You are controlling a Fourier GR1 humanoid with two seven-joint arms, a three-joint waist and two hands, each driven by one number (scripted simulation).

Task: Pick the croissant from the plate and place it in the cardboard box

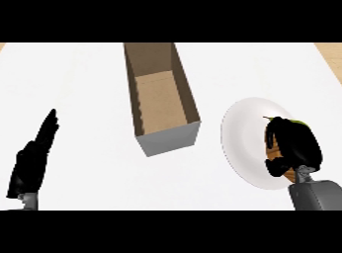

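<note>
While the right hand (294, 143) sits curled over the croissant (275, 151) on the white plate (239, 133), just right of the cardboard box (163, 106), only a brown sliver shows under the fingers. Advice: lift straight off the plate before swinging left over the box's open top. Left hand (34, 160) rests flat-fingered, well left of box.

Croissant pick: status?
Right hand curled over croissant, on the plate. Left hand open, resting at left. Cardboard box open, nothing between plate and box.
</note>
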